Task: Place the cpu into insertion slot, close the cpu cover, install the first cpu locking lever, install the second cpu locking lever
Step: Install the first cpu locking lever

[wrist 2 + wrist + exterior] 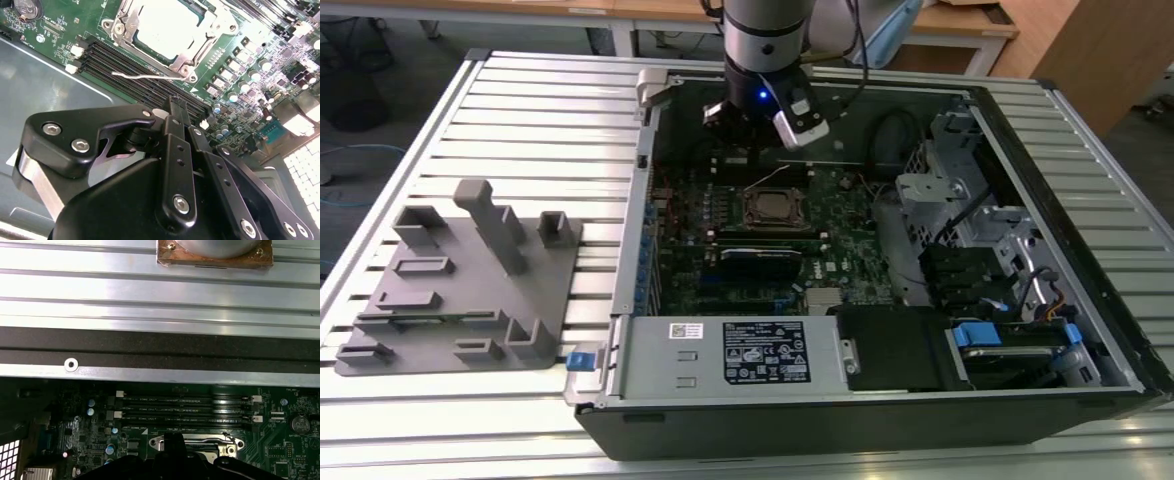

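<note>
The fingers are seen drawn together, tip against tip, and nothing is gripped between them. The gripper is carried by the arm and held low over the green board inside the open case.

Just beyond the fingertips the long black memory slots are met, and directly past those the slot is found. The cpu is seated in it. Its dull silver top is shown through the window of the cover, which is laid flat around it.

Between the fingertips and the cover a thin wire lever is seen along the cover's nearer edge. Its hooked end is stretched out over the memory slots. In the exterior view the lever is seen slanting up off the slot. It is kept apart from the fingertips, though near them.

Well away from the fingers, at the exterior view's left of the case, a grey fixture is set on the slatted table.
</note>
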You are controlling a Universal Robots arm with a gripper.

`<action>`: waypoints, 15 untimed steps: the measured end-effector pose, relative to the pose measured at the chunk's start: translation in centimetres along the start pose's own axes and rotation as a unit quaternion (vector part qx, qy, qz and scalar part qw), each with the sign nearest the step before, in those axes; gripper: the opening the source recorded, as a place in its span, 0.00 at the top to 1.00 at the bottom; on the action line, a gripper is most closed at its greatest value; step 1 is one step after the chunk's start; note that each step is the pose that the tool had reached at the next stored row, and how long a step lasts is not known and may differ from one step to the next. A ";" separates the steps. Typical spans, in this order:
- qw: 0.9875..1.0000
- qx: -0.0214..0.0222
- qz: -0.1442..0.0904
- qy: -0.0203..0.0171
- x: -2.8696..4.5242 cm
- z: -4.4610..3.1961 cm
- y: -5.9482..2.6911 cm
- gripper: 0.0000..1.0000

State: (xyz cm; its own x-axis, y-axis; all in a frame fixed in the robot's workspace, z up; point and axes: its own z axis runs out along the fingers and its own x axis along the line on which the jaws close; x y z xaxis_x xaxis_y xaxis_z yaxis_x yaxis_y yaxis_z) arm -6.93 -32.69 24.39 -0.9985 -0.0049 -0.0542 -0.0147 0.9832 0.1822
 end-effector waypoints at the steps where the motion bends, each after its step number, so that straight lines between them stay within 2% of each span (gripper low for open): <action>1: 1.000 0.000 0.000 0.000 -0.02 0.00 0.00 0.89; 15: 1.000 0.000 0.000 0.000 -0.24 0.02 -0.01 0.89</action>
State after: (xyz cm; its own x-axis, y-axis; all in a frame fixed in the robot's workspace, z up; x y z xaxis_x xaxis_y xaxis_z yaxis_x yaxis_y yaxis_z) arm -6.68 -32.69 24.38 -0.9985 -0.0049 -0.0541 -0.0147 0.9832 0.1822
